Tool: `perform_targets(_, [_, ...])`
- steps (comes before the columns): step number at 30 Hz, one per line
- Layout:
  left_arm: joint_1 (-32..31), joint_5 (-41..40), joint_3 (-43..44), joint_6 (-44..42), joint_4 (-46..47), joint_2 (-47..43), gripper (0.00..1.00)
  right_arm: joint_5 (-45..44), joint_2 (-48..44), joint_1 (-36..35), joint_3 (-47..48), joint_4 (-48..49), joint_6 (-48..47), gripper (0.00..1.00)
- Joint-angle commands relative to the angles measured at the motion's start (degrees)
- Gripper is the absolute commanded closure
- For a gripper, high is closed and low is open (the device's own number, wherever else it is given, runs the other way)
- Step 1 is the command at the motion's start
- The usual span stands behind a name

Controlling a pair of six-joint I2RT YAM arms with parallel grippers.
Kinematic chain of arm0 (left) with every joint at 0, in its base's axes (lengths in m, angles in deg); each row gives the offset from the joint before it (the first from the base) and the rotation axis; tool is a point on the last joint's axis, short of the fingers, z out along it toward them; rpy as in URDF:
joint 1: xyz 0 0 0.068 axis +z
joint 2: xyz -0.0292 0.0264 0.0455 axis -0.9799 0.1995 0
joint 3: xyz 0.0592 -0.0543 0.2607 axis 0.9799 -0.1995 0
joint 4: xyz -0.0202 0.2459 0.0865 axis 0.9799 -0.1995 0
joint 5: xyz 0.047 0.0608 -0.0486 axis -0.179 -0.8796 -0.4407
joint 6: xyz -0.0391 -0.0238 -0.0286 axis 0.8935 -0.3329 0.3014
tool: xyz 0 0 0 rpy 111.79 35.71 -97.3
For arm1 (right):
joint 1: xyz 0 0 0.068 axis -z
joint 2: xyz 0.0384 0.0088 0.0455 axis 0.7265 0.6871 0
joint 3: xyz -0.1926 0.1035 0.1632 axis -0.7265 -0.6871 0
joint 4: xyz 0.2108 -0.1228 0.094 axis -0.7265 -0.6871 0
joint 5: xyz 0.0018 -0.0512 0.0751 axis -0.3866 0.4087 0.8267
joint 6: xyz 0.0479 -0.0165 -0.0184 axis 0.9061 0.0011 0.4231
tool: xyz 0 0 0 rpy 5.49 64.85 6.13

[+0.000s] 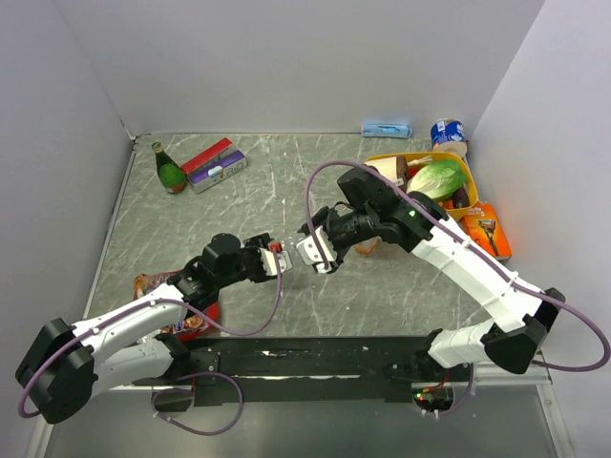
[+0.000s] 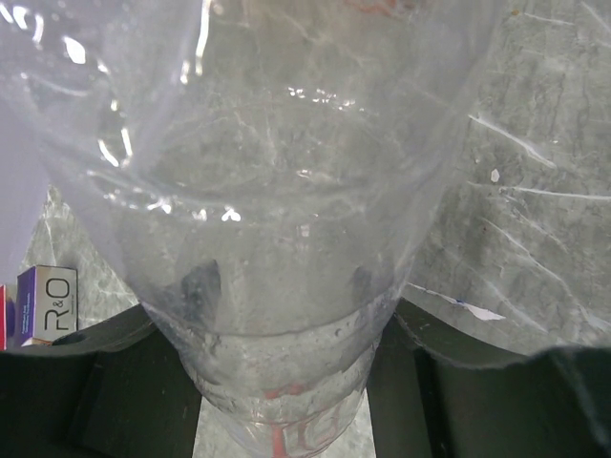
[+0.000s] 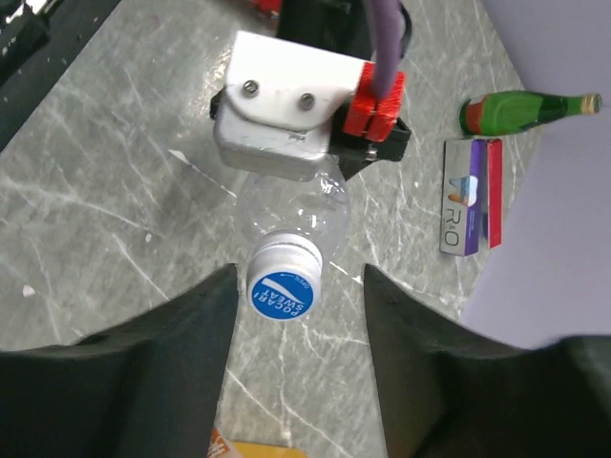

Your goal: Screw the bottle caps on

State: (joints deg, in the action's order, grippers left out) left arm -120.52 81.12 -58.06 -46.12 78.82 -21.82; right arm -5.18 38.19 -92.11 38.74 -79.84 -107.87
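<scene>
Grey marbled table [image 1: 401, 286], pale walls [image 1: 286, 57] around it. Between its fingers the left gripper [image 1: 277, 260] clamps the clear bottle [image 3: 291, 205]. The right gripper [image 3: 298, 277] is closing, its fingers flanking the bottle's blue-topped cap [image 3: 283, 286].

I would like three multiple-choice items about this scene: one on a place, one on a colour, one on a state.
1. Where is the green bottle?
A. at the far left of the table
B. between the two arms
C. at the near right corner

2. What colour is the top of the cap?
A. red
B. blue
C. black

3. The clear bottle is:
A. lying loose on the table
B. held by the left gripper
C. standing upright alone

Key:
1 A: it is near the far left corner.
2 B: the top is blue, with a white rim.
3 B: the left gripper's fingers close on its body, off the table.
</scene>
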Motion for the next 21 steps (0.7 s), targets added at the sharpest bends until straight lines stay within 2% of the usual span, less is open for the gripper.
perform_targets(1, [0.3,2.2,0.8,-0.6,1.9,-1.5,0.99,-1.2,1.0,-0.8,2.2,-1.6,-2.3,0.45])
perform_targets(10, [0.3,1.9,0.8,1.6,4.2,-1.0,0.99,-3.6,2.8,-0.8,1.7,-0.6,3.4,0.68])
perform_targets(11, [0.3,1.7,0.8,2.0,4.9,-1.0,0.99,-4.1,3.1,-0.9,1.7,-0.1,4.8,0.74])
perform_targets(12, [0.3,1.2,0.8,2.2,5.7,-1.0,0.99,-4.3,3.6,-0.7,2.0,0.3,6.7,0.89])
perform_targets(14, [0.1,-0.4,0.4,4.2,8.2,-0.9,0.99,-4.3,6.3,-0.2,5.6,0.6,15.4,0.99])
perform_targets(19, [-0.3,-8.3,0.3,12.3,15.3,-1.0,0.99,-3.4,14.7,3.8,18.6,1.7,45.5,1.0])
perform_targets(21, [-0.5,-10.7,0.8,14.2,17.8,-0.4,0.99,-3.1,16.4,4.5,21.9,1.4,51.8,1.0])
